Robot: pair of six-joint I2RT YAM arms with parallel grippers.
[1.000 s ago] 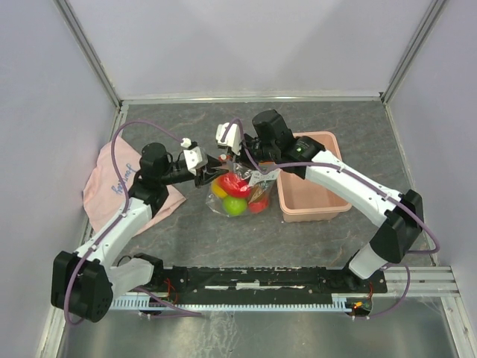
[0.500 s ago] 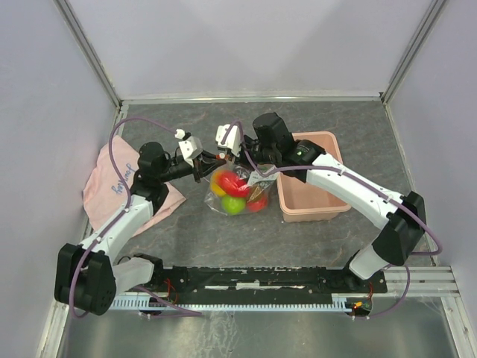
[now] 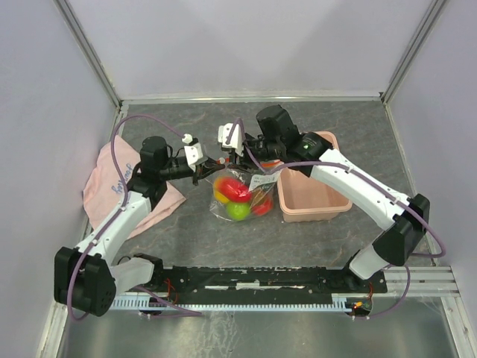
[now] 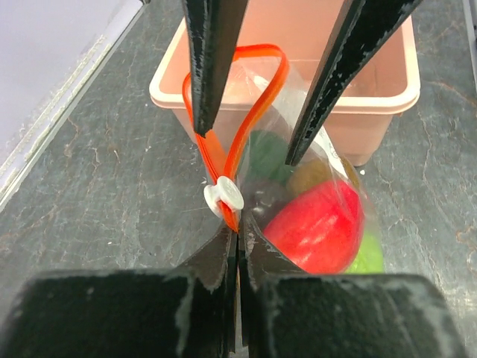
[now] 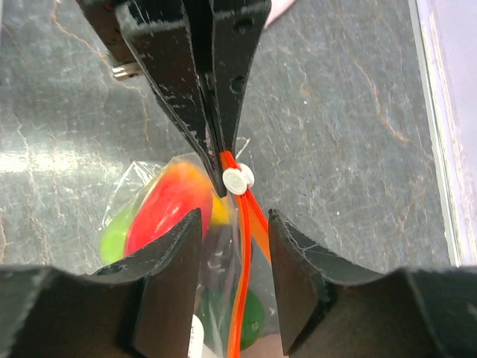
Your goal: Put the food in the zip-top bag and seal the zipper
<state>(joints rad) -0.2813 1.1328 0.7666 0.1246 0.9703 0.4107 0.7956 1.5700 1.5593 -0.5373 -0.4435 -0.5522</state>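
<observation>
The zip-top bag (image 3: 240, 200) lies mid-table with the food inside: a red fruit (image 4: 317, 224), a green one (image 3: 238, 211) and a yellow one (image 3: 220, 195). My left gripper (image 4: 238, 227) is shut on the bag's corner, just behind the zipper's white end piece (image 4: 223, 198). Beyond that piece the red-orange zipper (image 4: 253, 97) spreads into an open loop. My right gripper (image 5: 233, 216) is open and straddles the zipper strip (image 5: 242, 298) from above, its fingers (image 4: 212, 67) either side of the loop. In the top view both grippers, left (image 3: 211, 165) and right (image 3: 240, 156), meet over the bag's mouth.
The pink bin (image 3: 320, 205) stands right of the bag, touching or nearly touching it, and fills the back of the left wrist view (image 4: 298, 93). A pink cloth (image 3: 104, 183) lies at the left under my left arm. Enclosure walls surround the table.
My left gripper has closed on the bag's corner. The right wrist has shifted slightly to the right. The bag has barely moved.
</observation>
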